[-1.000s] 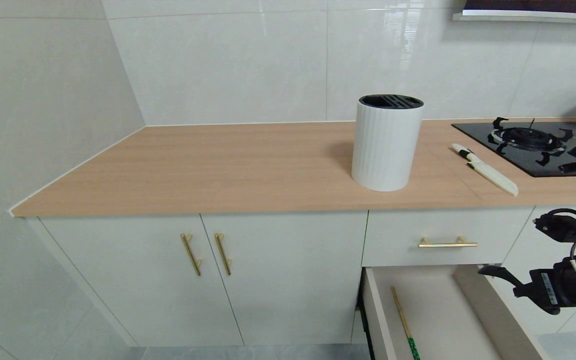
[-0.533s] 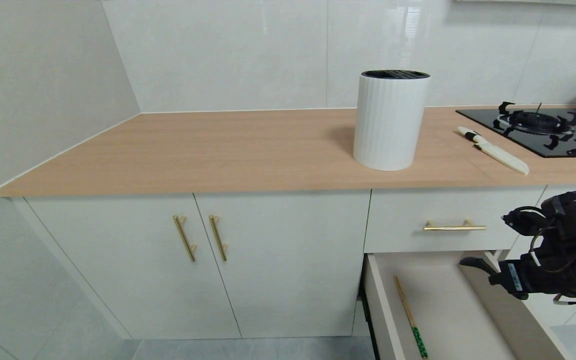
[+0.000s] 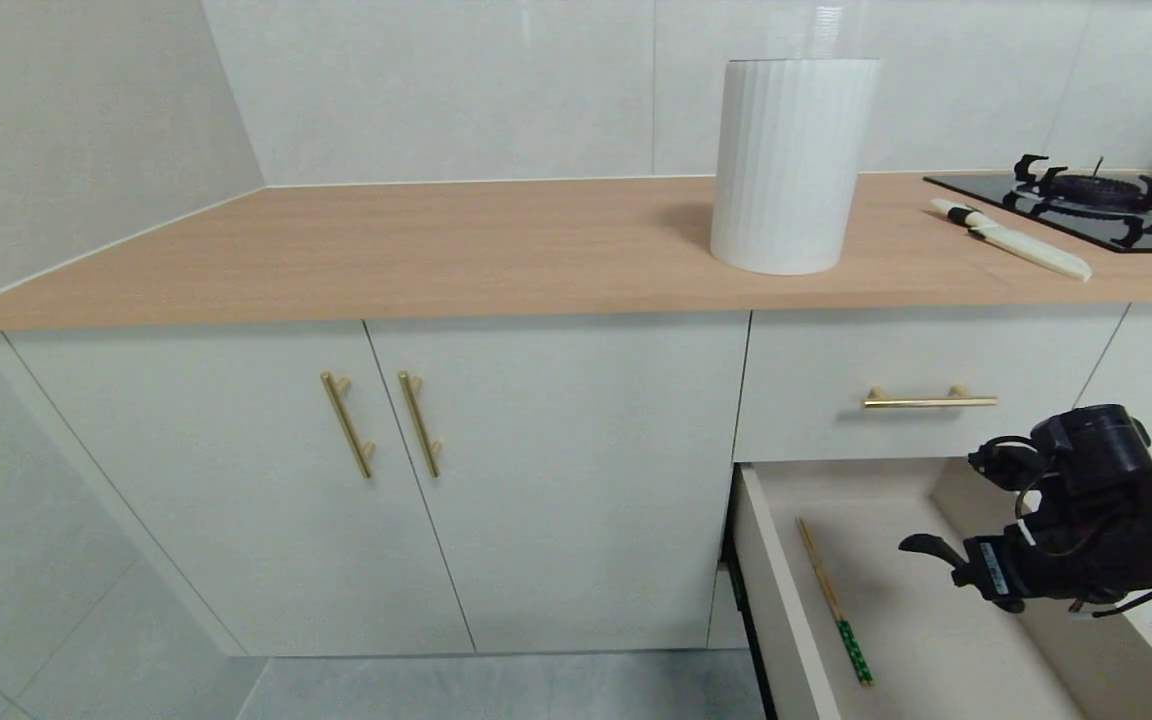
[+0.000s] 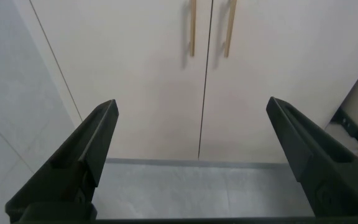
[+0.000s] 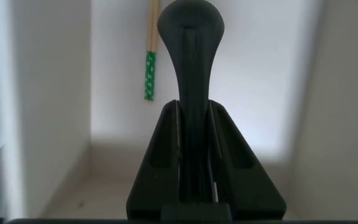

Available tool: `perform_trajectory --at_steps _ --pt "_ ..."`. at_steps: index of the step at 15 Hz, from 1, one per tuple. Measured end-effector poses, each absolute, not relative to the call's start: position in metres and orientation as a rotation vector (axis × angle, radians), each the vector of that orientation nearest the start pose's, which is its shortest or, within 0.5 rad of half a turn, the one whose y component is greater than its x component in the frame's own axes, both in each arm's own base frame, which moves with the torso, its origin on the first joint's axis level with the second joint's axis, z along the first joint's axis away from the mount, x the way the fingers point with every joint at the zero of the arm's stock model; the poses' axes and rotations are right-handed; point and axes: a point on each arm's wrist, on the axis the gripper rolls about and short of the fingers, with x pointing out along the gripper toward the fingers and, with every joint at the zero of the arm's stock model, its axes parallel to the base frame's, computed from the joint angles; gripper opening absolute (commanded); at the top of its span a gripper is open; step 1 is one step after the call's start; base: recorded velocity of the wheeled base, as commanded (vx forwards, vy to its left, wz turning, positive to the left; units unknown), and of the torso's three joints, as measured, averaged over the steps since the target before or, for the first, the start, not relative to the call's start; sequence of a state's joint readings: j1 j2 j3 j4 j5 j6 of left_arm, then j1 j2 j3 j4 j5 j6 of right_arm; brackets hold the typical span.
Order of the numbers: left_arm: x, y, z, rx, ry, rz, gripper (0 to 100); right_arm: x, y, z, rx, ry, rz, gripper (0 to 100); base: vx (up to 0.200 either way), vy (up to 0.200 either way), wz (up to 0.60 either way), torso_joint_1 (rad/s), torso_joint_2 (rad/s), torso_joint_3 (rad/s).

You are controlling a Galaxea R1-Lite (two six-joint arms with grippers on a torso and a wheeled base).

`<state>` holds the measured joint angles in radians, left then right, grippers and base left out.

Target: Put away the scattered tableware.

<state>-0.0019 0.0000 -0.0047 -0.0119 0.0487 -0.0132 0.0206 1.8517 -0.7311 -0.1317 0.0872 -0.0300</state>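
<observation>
A pair of wooden chopsticks with green ends lies in the open drawer at the lower right; the right wrist view shows the chopsticks too, on the drawer floor. My right gripper hangs over the drawer's middle, to the right of the chopsticks, its fingers closed on a black thing with a rounded end. On the wooden counter a white knife lies to the right of a white ribbed holder. My left gripper is open, low in front of the cupboard doors.
A black gas hob sits at the counter's far right. A shut drawer with a gold handle is above the open one. Two cupboard doors with gold handles stand to the left, over a grey floor.
The head camera has sunk, so the counter sits higher in the picture. My right gripper has gone down and a little left, deeper over the open drawer.
</observation>
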Motion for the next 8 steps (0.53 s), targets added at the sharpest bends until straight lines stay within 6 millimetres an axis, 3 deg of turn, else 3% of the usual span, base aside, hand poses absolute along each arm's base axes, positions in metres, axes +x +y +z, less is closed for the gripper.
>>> perform_trajectory --at_steps 3,8 --pt "-0.0232 0.0011 0.0779 -0.014 -0.016 0.047 100 0.2864 0.0079 0.0710 0.006 1.001 0.113 0 0.000 0.000 0.00 -0.020 0.23 0.206" --pt "-0.0232 0.0011 0.0780 -0.014 -0.016 0.047 100 0.2893 0.0081 0.0672 0.006 0.998 0.116 0 0.000 0.000 0.00 0.000 0.01 0.010"
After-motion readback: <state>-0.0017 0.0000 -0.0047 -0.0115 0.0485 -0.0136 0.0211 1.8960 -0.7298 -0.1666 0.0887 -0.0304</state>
